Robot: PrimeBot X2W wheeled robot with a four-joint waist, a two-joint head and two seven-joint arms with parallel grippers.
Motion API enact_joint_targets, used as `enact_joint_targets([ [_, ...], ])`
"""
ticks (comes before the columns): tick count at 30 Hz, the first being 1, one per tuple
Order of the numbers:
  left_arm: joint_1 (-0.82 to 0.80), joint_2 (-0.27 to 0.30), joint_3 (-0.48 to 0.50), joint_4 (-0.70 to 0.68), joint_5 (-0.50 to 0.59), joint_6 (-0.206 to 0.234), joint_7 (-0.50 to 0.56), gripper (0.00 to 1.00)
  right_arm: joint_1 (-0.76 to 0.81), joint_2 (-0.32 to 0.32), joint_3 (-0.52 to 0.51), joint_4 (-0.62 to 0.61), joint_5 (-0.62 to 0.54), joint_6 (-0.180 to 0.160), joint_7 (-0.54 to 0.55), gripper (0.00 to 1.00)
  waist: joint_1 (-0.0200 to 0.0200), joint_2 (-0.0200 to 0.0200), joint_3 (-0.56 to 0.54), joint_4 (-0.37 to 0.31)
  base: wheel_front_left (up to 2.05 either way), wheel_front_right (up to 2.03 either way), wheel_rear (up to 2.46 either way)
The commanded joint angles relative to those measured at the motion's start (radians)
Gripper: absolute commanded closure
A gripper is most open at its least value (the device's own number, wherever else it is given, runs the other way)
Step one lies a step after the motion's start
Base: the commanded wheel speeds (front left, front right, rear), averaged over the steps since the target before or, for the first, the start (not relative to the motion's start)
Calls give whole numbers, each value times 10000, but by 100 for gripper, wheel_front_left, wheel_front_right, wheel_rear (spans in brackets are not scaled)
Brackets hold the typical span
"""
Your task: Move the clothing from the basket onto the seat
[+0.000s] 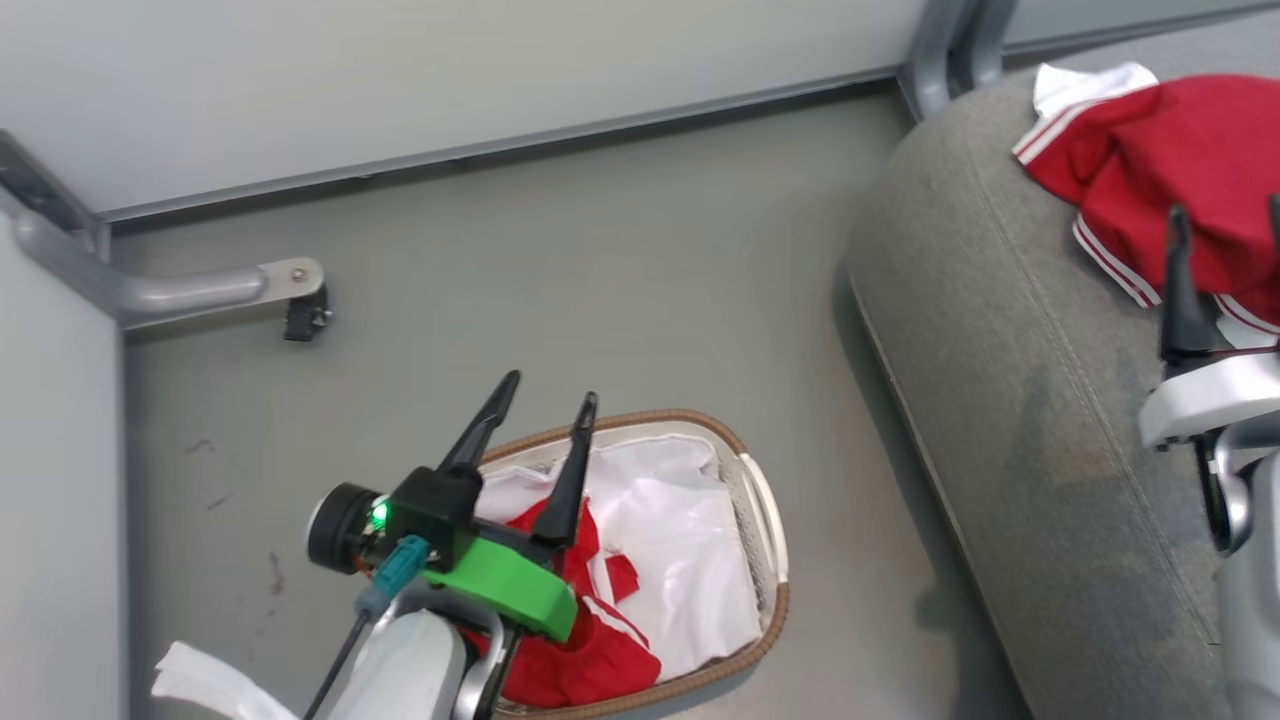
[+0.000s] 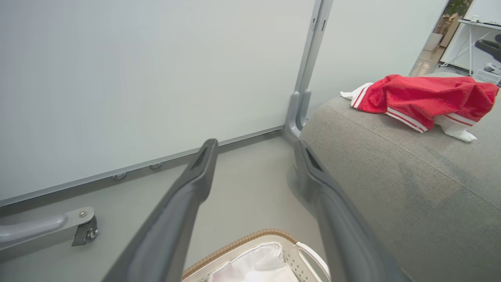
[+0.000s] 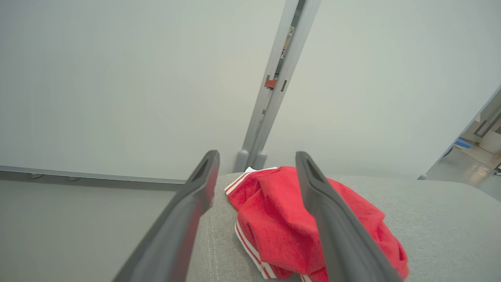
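1. My left gripper hangs over the basket, above its far-left rim. Its fingers are spread apart with nothing between them.
2. Inside the basket, red clothing with white stripes lies bunched at the near-left end. It rests on the white liner, which covers the rest of the basket's inside.
3. The seat stands to the right of the basket, apart from it, with a strip of grey floor between them.
4. A red garment lies crumpled on the seat, well to the right of the basket and beyond it. White trim shows along its edges.
5. My right gripper is over the seat, well right of the basket, at the near edge of that garment. Its fingers are parted and grip nothing. I cannot tell whether a fingertip touches the fabric.
6. A grey metal foot sits on the floor beyond the basket and to its left, by the pale wall.
7. A white tag sticks out left of the basket, attached to my left forearm.
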Motion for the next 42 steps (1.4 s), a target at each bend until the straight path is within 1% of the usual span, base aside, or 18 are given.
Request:
enact_joint_targets([
  [1, 272, -24, 278, -48, 79, 56, 9, 0, 8, 45, 223, 78, 166, -14, -21, 0, 0, 0, -701, 789, 0, 0, 0],
  [9, 1022, -87, 1744, -191, 190, 342, 9, 0, 633, 711, 1580, 154, 695, -14, -21, 0, 0, 0, -1036, 1446, 0, 0, 0],
  [14, 1487, -100, 2373, -246, 349, 390, 9, 0, 1253, 1129, 1950, -7, 940, -14, -21, 0, 0, 0, -1191, 1690, 0, 0, 0],
  [17, 1766, -105, 2659, -250, 229, 403, 8, 0, 1633, 1298, 2072, -76, 1022, -14, -21, 0, 0, 0, -1314, 1767, 0, 0, 0],
  [22, 2163, -102, 2917, -231, 32, 482, 9, 0, 2192, 1382, 2176, -149, 1102, -14, -21, 0, 0, 0, -1502, 1795, 0, 0, 0],
  [29, 2557, -101, 3073, -249, -310, 656, 9, 0, 2755, 1384, 2358, -125, 1771, -14, -21, 0, 0, 0, -1747, 1731, 0, 0, 0],
  [42, 2603, -101, 2997, -111, -311, 586, 9, 0, 2896, 1388, 2535, -4, 2088, -14, -21, 0, 0, 0, -1926, 1627, 0, 0, 0],
])
